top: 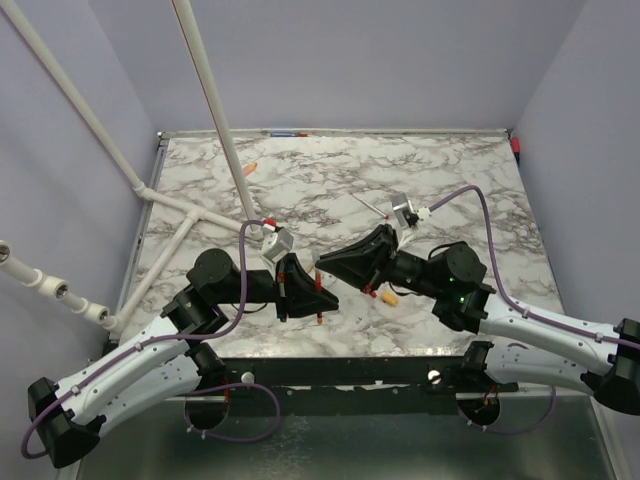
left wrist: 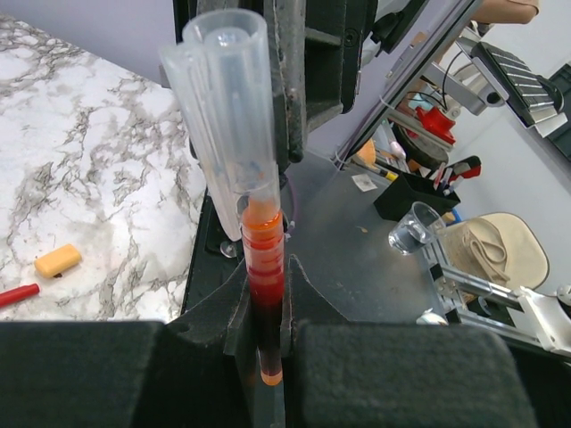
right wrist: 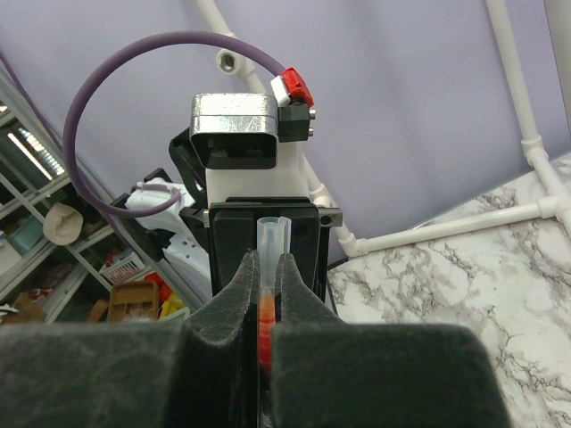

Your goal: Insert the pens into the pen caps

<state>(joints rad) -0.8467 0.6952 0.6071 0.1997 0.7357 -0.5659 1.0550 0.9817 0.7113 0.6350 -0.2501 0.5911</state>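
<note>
Veined marble tabletop [top: 450,190]; left pincer [left wrist: 268,357] clamps slim orange pen [left wrist: 265,263], clear cap [left wrist: 223,116].

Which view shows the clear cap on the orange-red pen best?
Left wrist: the clear cap looms large, the pen entering its lower end above the left gripper. Right wrist shows only its end above the right gripper. The top view shows just a red sliver of pen; the cap is too small to tell.

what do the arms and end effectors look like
White lower links and black upper joints on the left arm and right arm, a purple cable looping along each. Black left end effector and right end effector, two wedge-shaped fingers each. Silver camera block on each wrist.
</note>
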